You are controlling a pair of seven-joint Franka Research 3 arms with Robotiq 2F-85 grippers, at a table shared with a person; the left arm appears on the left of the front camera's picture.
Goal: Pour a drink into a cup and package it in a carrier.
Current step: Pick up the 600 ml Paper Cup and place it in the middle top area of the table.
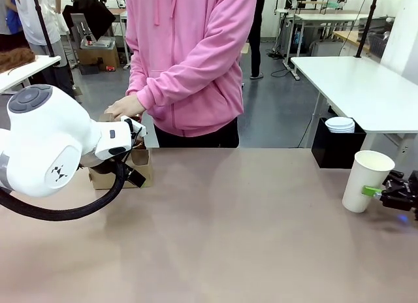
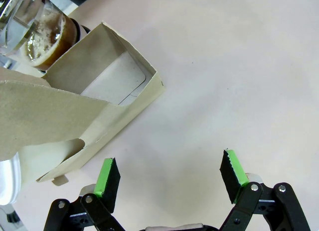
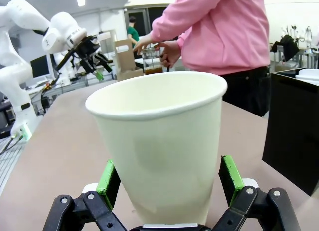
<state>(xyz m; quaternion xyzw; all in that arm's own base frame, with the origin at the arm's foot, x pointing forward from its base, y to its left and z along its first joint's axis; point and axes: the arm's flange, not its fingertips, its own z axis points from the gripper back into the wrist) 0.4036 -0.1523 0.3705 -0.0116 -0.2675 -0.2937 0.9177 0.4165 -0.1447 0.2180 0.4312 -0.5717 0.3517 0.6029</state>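
The cup [image 3: 159, 141], tall, white and empty, stands near the table's right edge [image 1: 367, 181]. My right gripper [image 3: 169, 183] is open around its middle, green pads [image 3: 110, 181] just off the walls on both sides. The brown cardboard carrier [image 2: 107, 89] sits at the far left of the table [image 1: 121, 177]. My left gripper [image 2: 169, 176] hovers open over bare table right beside it, nothing between its fingers. Beyond the carrier, the person's hands [image 1: 124, 107] hold a glass jug with the drink [image 2: 45, 34], which is dark brown [image 3: 152, 61].
The person in a pink hoodie [image 1: 189, 55] stands at the far edge, left of centre. A black box [image 1: 336, 149] topped with stacked white lids [image 1: 339, 125] sits on the table's far right corner. A white table [image 1: 366, 81] stands behind it.
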